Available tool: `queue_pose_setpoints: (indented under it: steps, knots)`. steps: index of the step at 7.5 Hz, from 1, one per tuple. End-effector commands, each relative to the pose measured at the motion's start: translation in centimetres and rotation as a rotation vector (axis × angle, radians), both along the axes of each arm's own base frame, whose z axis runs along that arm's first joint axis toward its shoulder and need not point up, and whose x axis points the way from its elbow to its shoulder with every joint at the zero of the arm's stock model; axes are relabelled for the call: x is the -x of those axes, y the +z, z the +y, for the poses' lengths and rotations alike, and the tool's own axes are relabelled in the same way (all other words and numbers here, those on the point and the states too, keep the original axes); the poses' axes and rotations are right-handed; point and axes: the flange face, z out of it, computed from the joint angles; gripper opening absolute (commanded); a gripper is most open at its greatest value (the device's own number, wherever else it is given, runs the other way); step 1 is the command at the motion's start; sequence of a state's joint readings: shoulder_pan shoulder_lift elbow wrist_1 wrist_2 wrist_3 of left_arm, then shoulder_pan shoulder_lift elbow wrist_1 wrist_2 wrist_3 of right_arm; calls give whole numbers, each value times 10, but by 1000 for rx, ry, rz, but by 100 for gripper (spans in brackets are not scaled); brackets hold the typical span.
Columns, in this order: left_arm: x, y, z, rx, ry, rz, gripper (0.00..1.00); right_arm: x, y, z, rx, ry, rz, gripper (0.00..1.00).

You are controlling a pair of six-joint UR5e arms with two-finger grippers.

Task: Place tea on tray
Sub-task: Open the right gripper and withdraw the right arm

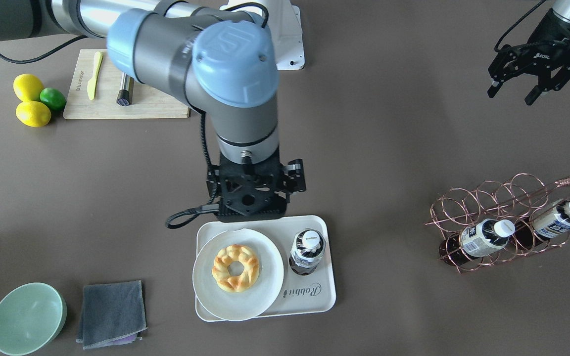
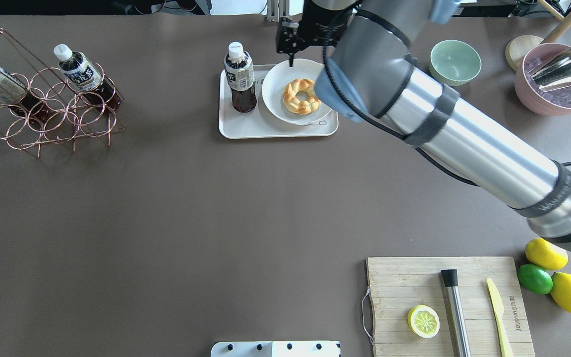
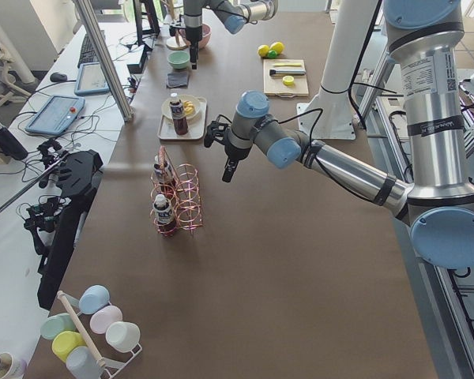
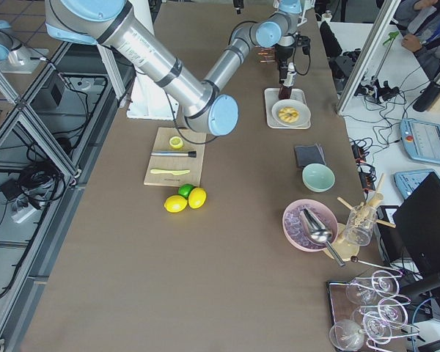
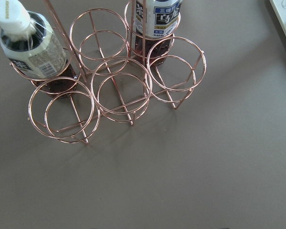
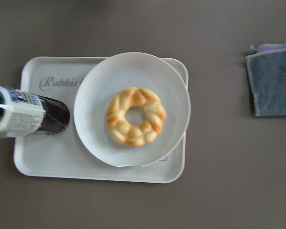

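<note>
The tea [image 1: 307, 252] is seen standing upright on the tray [image 1: 309, 296], just beside the plate [image 1: 265, 291] and ungripped. Just behind, the right gripper [image 2: 295, 47] is hung over the tray's rim; only 1 finger is shown, so its state cannot be told. Farthest back, the left gripper [image 1: 512, 95] is held spread, grasping nothing.

Glossy plastic tray [image 1: 314, 307], shiny copper-wire rack [image 1: 502, 222], matt brown table [image 1: 389, 148].
</note>
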State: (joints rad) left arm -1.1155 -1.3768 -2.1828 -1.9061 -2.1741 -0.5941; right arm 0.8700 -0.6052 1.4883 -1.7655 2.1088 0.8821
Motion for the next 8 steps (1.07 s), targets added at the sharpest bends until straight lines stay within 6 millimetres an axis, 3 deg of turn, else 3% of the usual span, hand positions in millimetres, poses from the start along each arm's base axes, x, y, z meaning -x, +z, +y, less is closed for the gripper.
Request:
queue_pose_setpoints:
  steps: [1, 3, 5, 6, 7, 8]
  knots:
    - [82, 52, -17, -61, 39, -146, 88, -184, 157, 65, -138, -104, 93, 100]
    - [143, 80, -30, -36, 73, -238, 96, -290, 252, 108, -185, -195, 180, 100]
    - [155, 96, -35, 52, 66, -242, 96, -400, 354, 133, -166, -262, 180, 100]
    - [157, 103, -30, 83, 57, -207, 97, -448, 402, 133, -161, -292, 183, 100]
    - [153, 97, -27, 119, 39, -115, 97, -485, 461, 146, -112, -304, 176, 100]
    - [153, 101, -27, 137, 31, -115, 98, -502, 484, 158, -104, -318, 172, 100]
